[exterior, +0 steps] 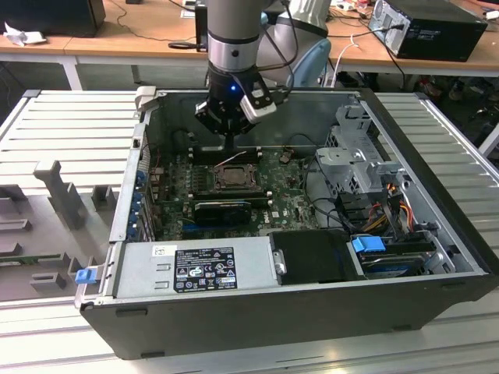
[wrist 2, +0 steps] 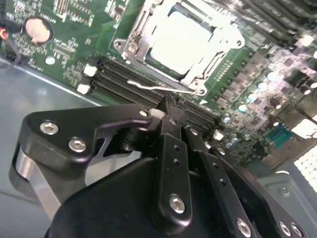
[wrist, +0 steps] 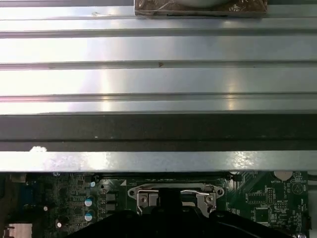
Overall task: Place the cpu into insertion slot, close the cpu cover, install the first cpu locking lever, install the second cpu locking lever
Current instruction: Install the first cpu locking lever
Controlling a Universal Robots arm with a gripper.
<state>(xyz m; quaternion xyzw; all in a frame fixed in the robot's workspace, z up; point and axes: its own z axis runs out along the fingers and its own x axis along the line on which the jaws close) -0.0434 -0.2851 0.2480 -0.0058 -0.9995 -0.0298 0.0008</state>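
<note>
Closed-jawed and empty, my gripper (wrist 2: 166, 111) hovers mid-frame beside the wire locking lever (wrist 2: 158, 88), cpu (wrist 2: 181, 42) seated and cpu cover (wrist 2: 136, 37) down, levers apparently unlatched.

The cpu (wrist 2: 179, 43), flat with a pale silvery top, lies seated in its socket on the green board. The cpu cover (wrist 2: 140, 27) lies closed around it, framing its top.

One cpu (wrist 2: 177, 40), one cpu cover (wrist 2: 148, 22), one pincer (wrist 2: 168, 116).
</note>
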